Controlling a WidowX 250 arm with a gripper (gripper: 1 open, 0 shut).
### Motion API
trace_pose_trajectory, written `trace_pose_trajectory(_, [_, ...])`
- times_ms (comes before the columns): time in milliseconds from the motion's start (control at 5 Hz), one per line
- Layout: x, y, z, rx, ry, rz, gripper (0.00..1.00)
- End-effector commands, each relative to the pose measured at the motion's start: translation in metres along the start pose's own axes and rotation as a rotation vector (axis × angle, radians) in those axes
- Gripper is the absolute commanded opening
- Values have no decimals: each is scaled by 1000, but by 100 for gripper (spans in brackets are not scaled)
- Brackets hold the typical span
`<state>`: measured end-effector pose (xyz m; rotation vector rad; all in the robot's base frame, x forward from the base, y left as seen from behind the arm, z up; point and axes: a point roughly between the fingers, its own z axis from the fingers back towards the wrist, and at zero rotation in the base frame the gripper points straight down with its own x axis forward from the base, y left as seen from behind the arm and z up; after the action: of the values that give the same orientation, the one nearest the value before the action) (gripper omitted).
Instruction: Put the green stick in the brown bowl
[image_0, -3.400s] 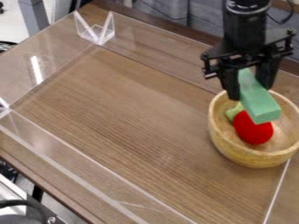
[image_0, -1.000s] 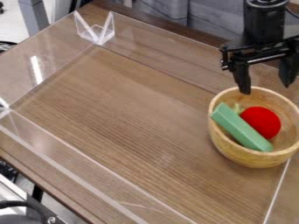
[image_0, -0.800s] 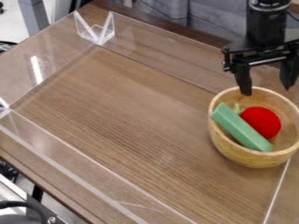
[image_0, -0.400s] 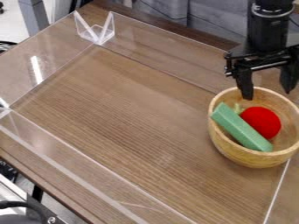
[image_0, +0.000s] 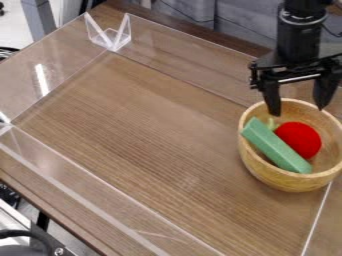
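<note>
Wooden table (image_0: 134, 130) | green stick (image_0: 275, 147) in brown bowl (image_0: 250, 170) | fingers (image_0: 297, 98) apart

One green stick (image_0: 274, 148), one brown bowl (image_0: 287, 181), one red toy (image_0: 298, 138), one gripper (image_0: 295, 104).

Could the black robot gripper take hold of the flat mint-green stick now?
Probably yes: the black gripper is open above the brown wooden bowl, and the mint-green stick lies uncovered beside the red toy.
</note>
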<state>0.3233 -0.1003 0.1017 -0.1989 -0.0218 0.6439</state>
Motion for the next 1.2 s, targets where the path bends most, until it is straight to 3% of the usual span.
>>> trace_pose_trajectory(0, [8,3,7,-19,-15,-27,100])
trace_pose_trajectory(400, [20,27,7,-34,-33,74,100])
trace_pose_trajectory(800, [25,11,12,-54,-33,91,100])
trace_pose_trajectory(1000, [34,18,19,-59,-44,148,100])
